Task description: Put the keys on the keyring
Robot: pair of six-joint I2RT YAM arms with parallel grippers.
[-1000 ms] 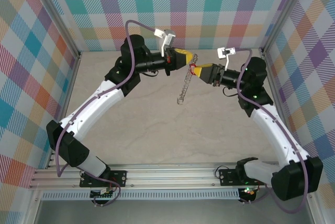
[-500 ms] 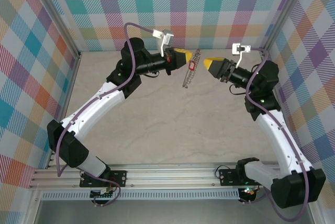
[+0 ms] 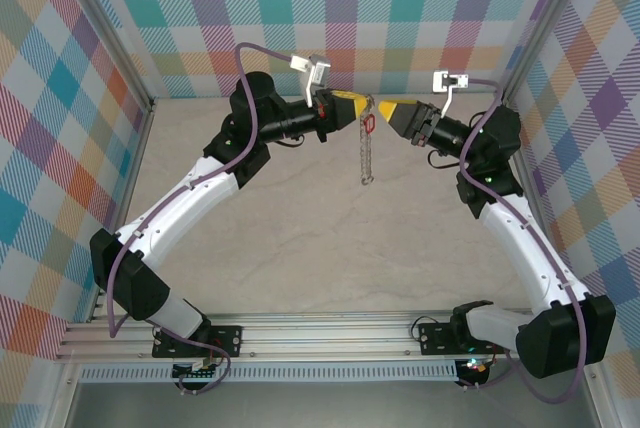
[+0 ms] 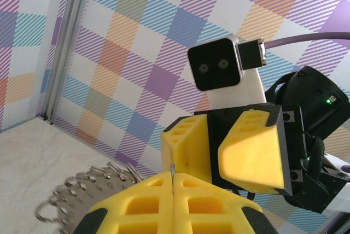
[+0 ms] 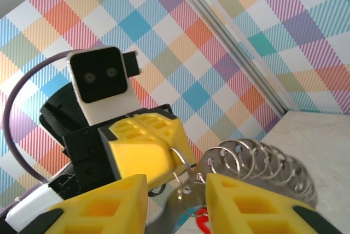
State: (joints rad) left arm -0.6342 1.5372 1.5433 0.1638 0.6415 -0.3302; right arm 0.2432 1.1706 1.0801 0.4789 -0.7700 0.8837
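The keyring (image 3: 366,153), a chain of silvery loops, hangs straight down from my left gripper (image 3: 358,111), which is shut on its top edge. In the left wrist view the ring's thin metal edge sticks out between the left gripper's (image 4: 173,182) closed yellow fingers, and its loops (image 4: 93,186) fan out at lower left. The key's red tag (image 3: 368,125) hangs near the top of the ring. My right gripper (image 3: 383,110) faces the left one at the ring, open. In the right wrist view a small loop and the key with its red tag (image 5: 202,224) hang in the right gripper's (image 5: 175,183) gap, and the keyring's loops (image 5: 257,160) spread to the right.
Both arms meet high over the back of the beige table (image 3: 300,238). Plaid walls (image 3: 400,18) close in behind and at both sides, with metal corner posts (image 3: 530,58). The rail with the arm bases (image 3: 330,333) runs along the near edge.
The right gripper drew back to the right, away from the ring, then came back up against it. The keyring swung and now hangs straight down. The left gripper stayed shut on it.
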